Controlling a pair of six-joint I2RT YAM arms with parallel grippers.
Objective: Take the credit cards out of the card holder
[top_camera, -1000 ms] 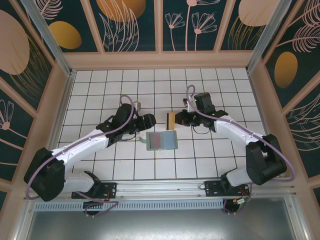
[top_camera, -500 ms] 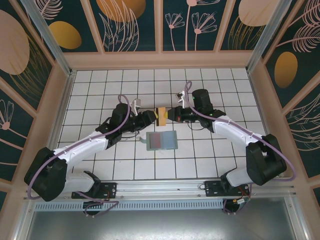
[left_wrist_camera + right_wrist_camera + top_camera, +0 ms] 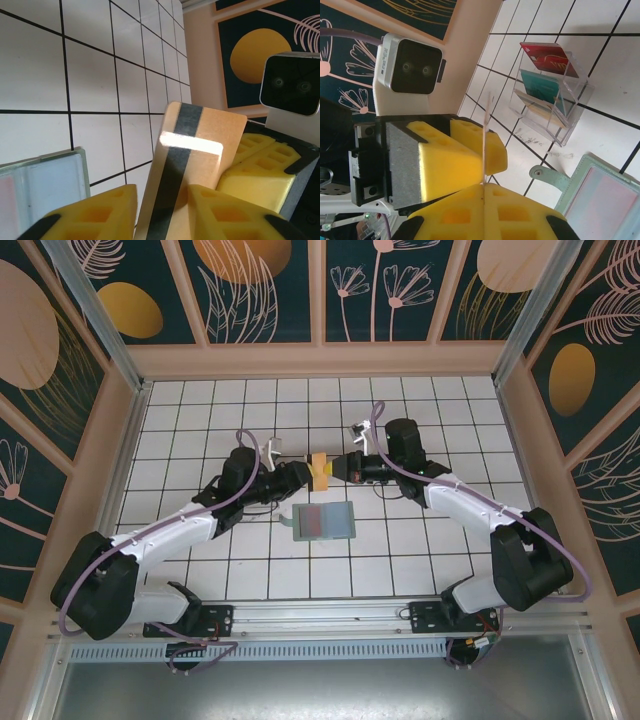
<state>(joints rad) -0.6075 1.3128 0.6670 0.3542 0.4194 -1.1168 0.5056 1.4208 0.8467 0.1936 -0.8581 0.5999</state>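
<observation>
From the overhead camera I see both arms reaching in to meet over the middle of the white tiled table (image 3: 200, 420). The left gripper (image 3: 307, 477) and the right gripper (image 3: 337, 469) face each other with a tan credit card (image 3: 320, 471) face up between them. The card holder (image 3: 323, 521) lies open and flat on the tiles just on the near side of them, apart from both. On the left wrist camera the tan credit card (image 3: 192, 150) shows its face with a dark stripe, its lower end between the left yellow pads (image 3: 95, 212) — I cannot tell whether they press on it or merely flank it. On the right wrist camera the card sits edge-on, pinched in the seam of the right pads (image 3: 445, 217), which are pressed together on it. Beyond stands a clear tray (image 3: 570, 117) holding a red card (image 3: 547, 55) and a teal card (image 3: 540, 85) — a corner of the open card holder (image 3: 600, 200) shows at lower right.
</observation>
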